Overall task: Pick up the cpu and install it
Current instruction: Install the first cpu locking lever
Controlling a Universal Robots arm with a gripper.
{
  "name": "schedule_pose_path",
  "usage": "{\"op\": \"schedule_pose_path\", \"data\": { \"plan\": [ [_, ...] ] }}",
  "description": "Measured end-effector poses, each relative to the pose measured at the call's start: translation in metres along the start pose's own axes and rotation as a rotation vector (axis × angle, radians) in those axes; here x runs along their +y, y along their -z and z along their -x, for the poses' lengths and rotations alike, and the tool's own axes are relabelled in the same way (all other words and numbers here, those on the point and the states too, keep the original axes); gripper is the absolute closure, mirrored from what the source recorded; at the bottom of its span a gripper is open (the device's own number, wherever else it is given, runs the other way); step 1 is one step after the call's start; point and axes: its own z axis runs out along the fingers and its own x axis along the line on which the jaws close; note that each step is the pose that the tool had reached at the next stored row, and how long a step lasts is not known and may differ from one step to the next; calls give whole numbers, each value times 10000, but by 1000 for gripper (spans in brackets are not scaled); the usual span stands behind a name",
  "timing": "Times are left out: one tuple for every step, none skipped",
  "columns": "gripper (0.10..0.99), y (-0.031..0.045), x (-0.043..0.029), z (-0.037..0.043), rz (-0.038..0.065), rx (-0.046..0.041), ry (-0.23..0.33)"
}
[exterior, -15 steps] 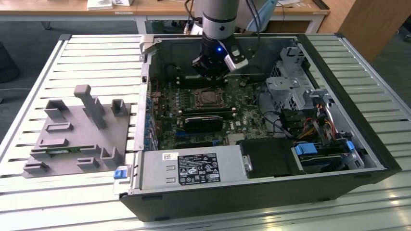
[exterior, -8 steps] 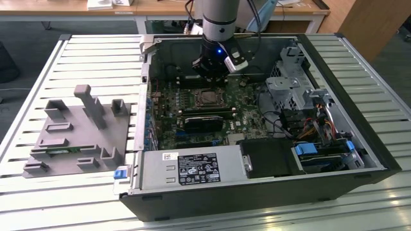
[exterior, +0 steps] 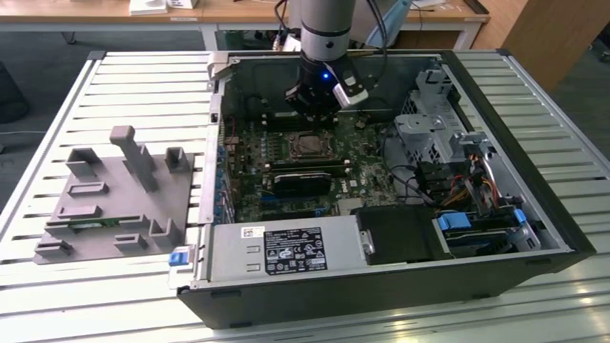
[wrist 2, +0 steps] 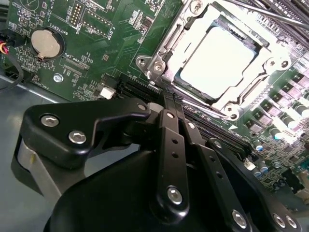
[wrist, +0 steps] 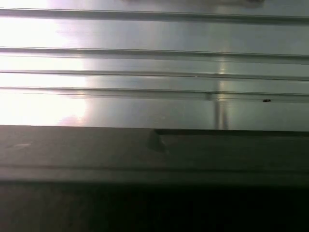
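Note:
The cpu point(exterior: 308, 145) lies flat in the metal socket frame point(wrist 2: 159, 58) on the green motherboard point(exterior: 276, 193) inside the open computer case. In the second wrist view, the cpu point(wrist 2: 217, 60) shows as a bright silvery square ringed by the frame. My gripper point(exterior: 316, 116) hangs just above and behind the socket, on the far side in the exterior view. Its black fingers point(wrist 2: 170, 113) meet at the tips a little short of the socket, with nothing between them. The gripper point(wrist 2: 171, 96) is shut and apart from the cpu.
A grey holder block point(exterior: 114, 193) with a green memory stick point(exterior: 91, 224) sits on the slatted table point(exterior: 57, 100) at the exterior view's left. The case holds a power supply point(exterior: 286, 250), a drive cage point(exterior: 429, 128), cables point(exterior: 467, 189), and a black finned block point(exterior: 300, 179) near the socket.

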Motion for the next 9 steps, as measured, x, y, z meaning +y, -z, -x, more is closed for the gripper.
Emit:
{"op": "schedule_pose_path", "data": {
  "plan": [
    [980,6,1,0,1,0,0],
    [980,11,1,0,1,0,0],
    [980,11,1,1,3,-1,0],
    [980,11,1,1,2,-2,-1],
    [980,10,2,1,-14,-3,1],
    [980,10,1,1,-44,-2,1],
    [980,8,1,1,-74,-1,1],
    [980,6,1,1,-108,0,1],
    [980,2,0,1,-144,1,1]
  ]
}}
